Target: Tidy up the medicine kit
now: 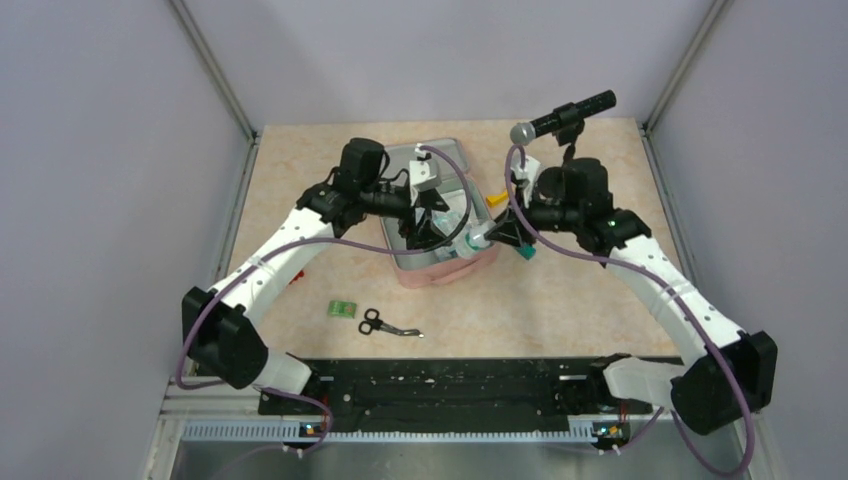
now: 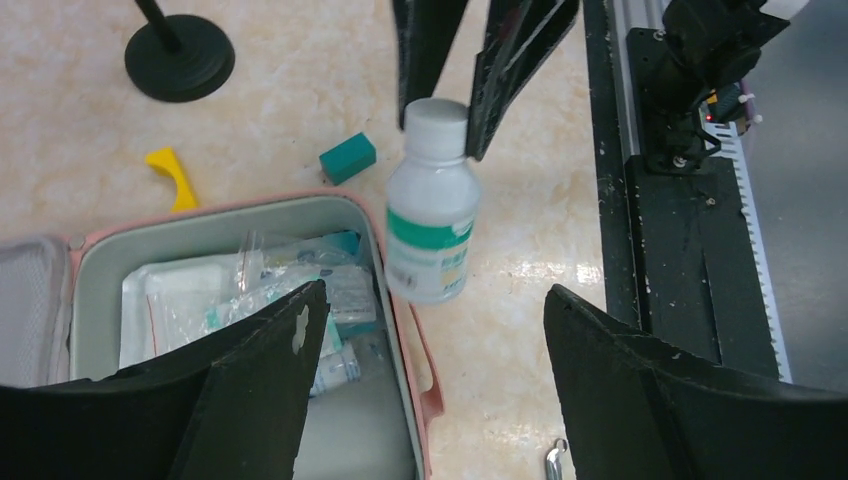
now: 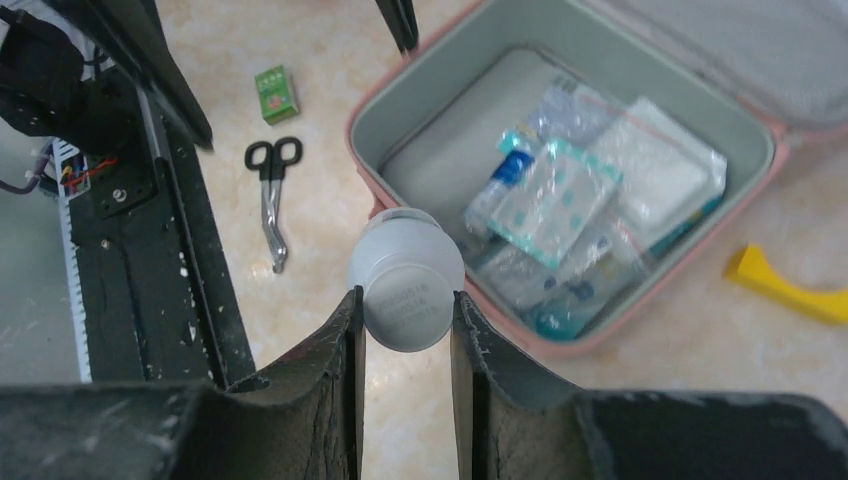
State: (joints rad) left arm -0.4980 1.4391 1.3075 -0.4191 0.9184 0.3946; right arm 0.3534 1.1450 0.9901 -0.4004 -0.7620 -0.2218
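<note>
Top view: the medicine kit (image 1: 445, 272) lies open at mid-table, pink shell, grey-green lining, lid folded back toward the far side. Left pincer (image 1: 422, 232) hangs over the kit's interior. Right pincer (image 1: 497, 236) is at the kit's right edge with a white bottle (image 1: 478, 240). Scissors (image 1: 385, 325) and a small green box (image 1: 343, 309) lie on the table (image 1: 300, 190) nearer the arm bases.

Left wrist view: left pincer (image 2: 435, 293) is spread wide, gripping nothing. Beyond it, the bottle (image 2: 432, 215) hangs just outside the kit's wall (image 2: 225, 215), its cap clamped by the right pincer (image 2: 440, 130). Clear packets lie in the kit. A teal block (image 2: 348, 158) and a yellow piece (image 2: 172, 175) sit on the table nearby.

Right wrist view: right pincer (image 3: 405, 300) is closed on the bottle's cap (image 3: 405, 280), at the kit's near rim (image 3: 440, 150).
</note>
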